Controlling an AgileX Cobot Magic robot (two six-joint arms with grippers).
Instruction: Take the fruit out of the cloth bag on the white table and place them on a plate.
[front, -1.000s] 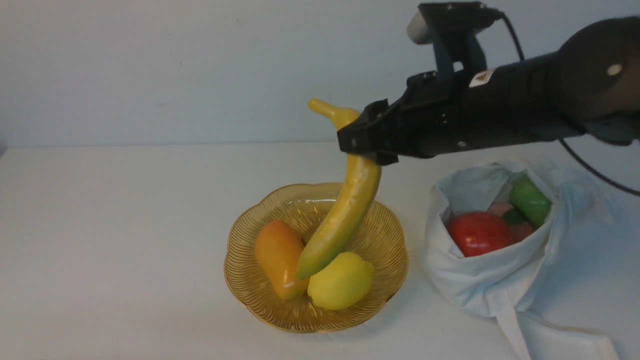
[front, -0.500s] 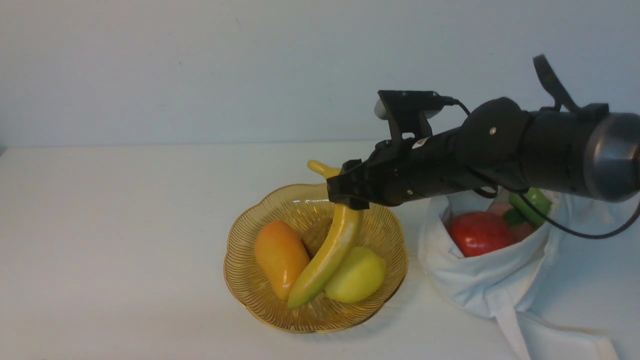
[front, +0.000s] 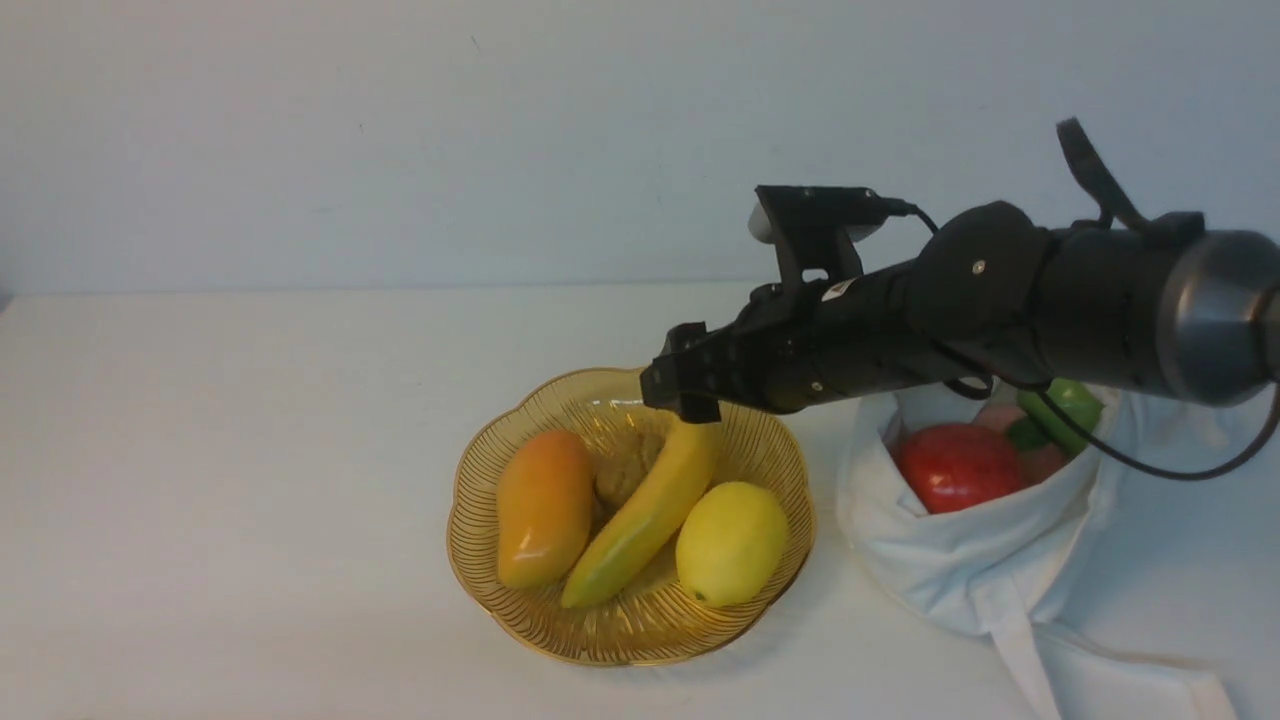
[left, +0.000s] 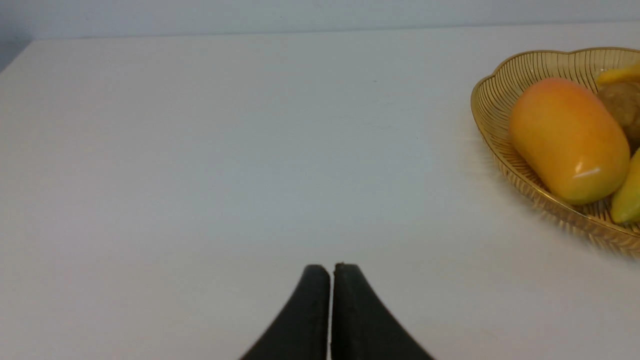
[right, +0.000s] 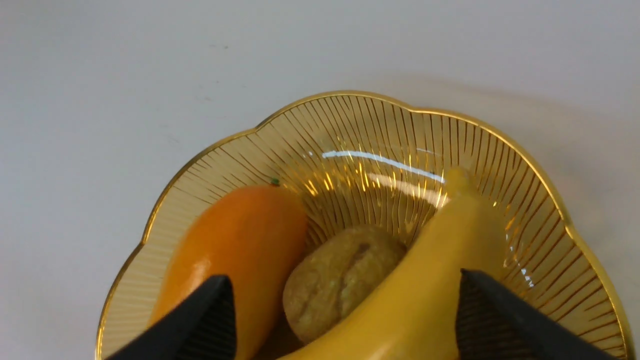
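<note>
The right gripper (right: 345, 305) stood parted at frame centre, nearer than the left gripper (left: 331, 272), its open fingertips empty; the loose banana (front: 650, 510) slanted lower-left beneath it, in the plate (front: 640, 650)

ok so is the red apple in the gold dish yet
No, the red apple sits in the open cloth bag.

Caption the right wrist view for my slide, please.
Open black right gripper over a long yellow banana in a ribbed, see-through amber dish.
</note>
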